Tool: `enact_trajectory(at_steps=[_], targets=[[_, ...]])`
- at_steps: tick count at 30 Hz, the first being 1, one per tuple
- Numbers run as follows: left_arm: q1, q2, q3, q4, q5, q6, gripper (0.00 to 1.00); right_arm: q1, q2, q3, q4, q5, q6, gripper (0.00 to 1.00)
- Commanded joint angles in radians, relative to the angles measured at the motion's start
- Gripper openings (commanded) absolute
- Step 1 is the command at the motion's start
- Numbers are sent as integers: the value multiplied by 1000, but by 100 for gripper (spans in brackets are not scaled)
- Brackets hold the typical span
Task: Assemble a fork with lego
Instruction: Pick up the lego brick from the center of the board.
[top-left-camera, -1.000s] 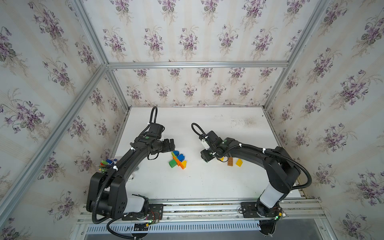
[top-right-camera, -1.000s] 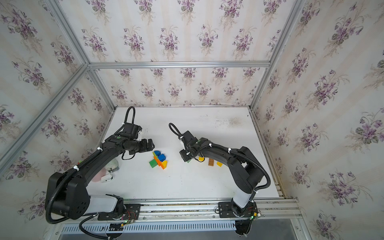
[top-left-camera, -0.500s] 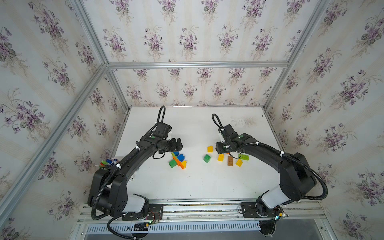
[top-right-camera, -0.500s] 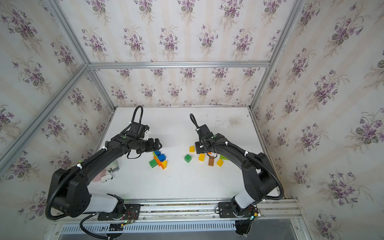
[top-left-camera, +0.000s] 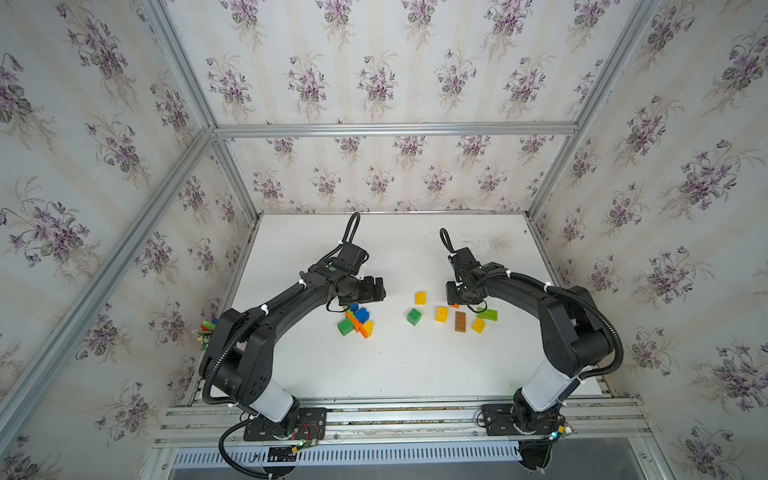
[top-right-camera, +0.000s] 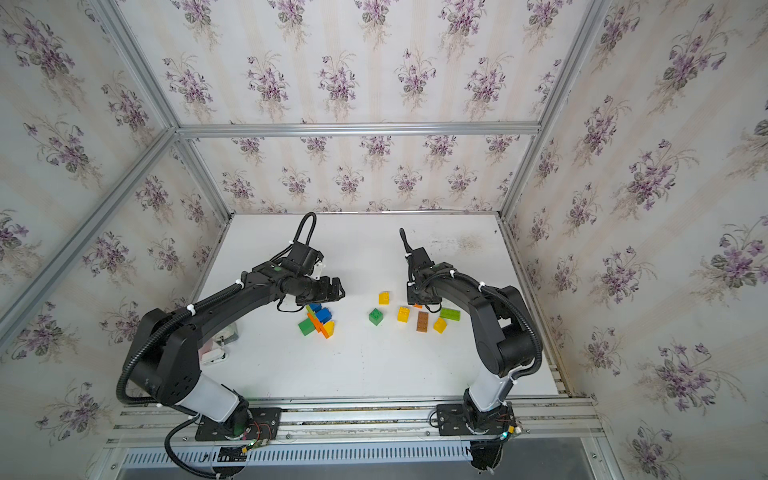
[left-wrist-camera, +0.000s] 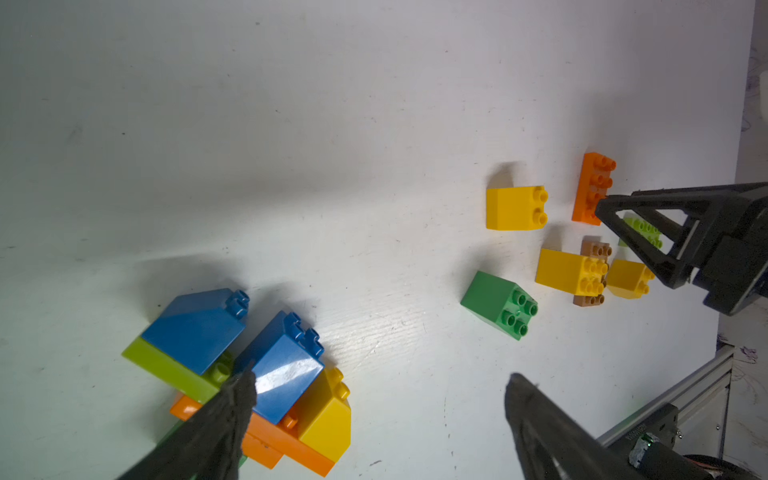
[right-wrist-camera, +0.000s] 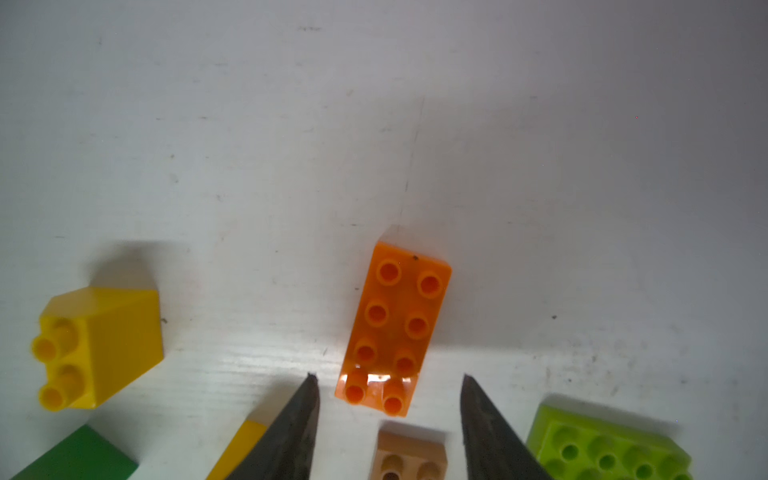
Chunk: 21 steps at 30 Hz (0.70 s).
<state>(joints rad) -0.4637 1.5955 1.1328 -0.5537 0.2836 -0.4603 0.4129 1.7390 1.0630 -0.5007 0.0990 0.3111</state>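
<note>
Right under the right gripper (right-wrist-camera: 389, 376) lies the orange oblong brick (right-wrist-camera: 395, 328), flat on the table (top-left-camera: 395, 365), studs up. Its near end sits between the two half-spread fingertips, which do not pinch it. A second ago this gripper hung out over the middle of the table. It has since drawn back to its own side, uncovering the loose bricks (top-left-camera: 440, 314) just beside it, in yellow, green, brown and lime. The left gripper (left-wrist-camera: 378, 380) has stayed spread wide and empty. It has drifted slightly off the joined cluster (left-wrist-camera: 257, 365) of blue, lime, orange and yellow, which rests just below one of its fingers. My guess is that the orange brick is the fork's next piece and the grasp is only now being lined up.
</note>
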Motion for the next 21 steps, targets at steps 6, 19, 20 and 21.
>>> enact_trajectory(at_steps=[6,19,20,21], targets=[[-16,45,26,43,12,-36,94,-3,80,45,11,42,7,51],[-17,82,50,40,21,-26,94,-3,102,51,17,29,-47,22],[-16,82,53,34,22,-22,94,-2,94,49,19,18,-67,21],[-16,84,58,26,26,-19,94,-2,79,47,22,5,-95,20]])
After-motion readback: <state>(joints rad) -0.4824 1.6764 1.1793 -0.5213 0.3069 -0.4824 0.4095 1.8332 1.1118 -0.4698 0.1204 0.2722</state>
